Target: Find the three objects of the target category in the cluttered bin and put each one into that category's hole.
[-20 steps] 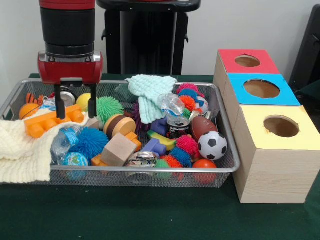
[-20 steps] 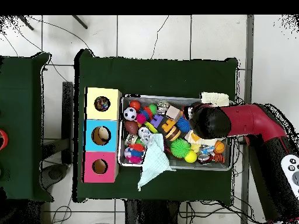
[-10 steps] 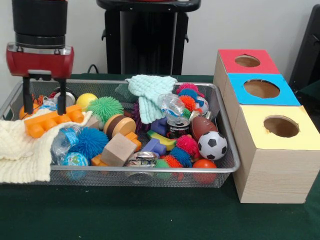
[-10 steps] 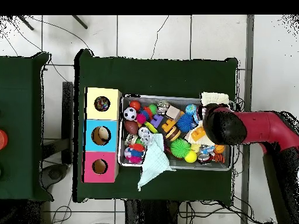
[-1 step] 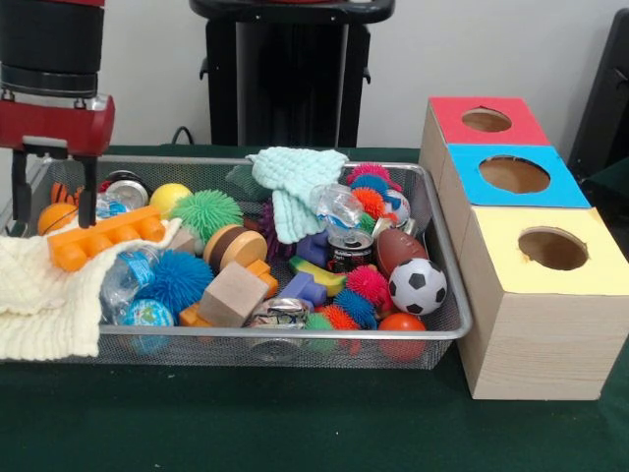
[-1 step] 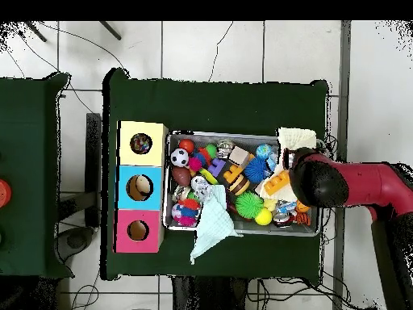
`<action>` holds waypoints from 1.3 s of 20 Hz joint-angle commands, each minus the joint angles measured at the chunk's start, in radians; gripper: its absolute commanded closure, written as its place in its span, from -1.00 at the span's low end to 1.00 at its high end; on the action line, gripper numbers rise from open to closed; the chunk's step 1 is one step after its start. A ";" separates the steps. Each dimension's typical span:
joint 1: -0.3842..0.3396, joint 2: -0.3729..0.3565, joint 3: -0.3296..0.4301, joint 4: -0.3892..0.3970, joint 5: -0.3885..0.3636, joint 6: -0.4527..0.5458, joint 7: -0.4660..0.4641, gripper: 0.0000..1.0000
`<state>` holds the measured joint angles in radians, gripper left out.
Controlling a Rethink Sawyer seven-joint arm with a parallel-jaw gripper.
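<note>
the gripper [image 5: 51, 189] hangs spread and empty over the bin [image 5: 447, 320] end, the orange ball [image 5: 56, 216] further back than its tips, likely light, firm and smooth, prone to roll, so best pinched squarely across its middle.

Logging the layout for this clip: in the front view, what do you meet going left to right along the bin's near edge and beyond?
Cream cloth → blue spiky ball → tan wooden block → crushed can → soccer ball → yellow-topped box.
</note>
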<state>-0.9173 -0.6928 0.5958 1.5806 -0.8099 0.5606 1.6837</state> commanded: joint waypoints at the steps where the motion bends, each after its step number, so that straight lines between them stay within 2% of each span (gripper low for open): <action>1: 0.078 0.076 -0.094 0.005 -0.107 -0.071 0.040 -1.00; 6: 0.143 0.114 -0.157 -0.036 -0.141 -0.113 0.085 -1.00; 9: 0.149 0.140 -0.164 -0.055 -0.136 -0.116 0.058 -1.00; 12: 0.111 0.171 -0.137 -0.059 -0.092 -0.065 -0.030 -1.00; 14: 0.065 0.224 -0.100 -0.080 -0.051 0.008 -0.129 -1.00; 16: 0.043 0.272 -0.082 -0.110 -0.028 0.055 -0.188 -1.00; 20: 0.038 0.312 -0.088 -0.124 -0.020 0.073 -0.198 -1.00; 26: 0.013 0.329 -0.074 -0.117 -0.014 0.066 -0.224 -1.00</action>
<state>-0.8844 -0.4619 0.5026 1.5015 -0.8186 0.4815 1.6837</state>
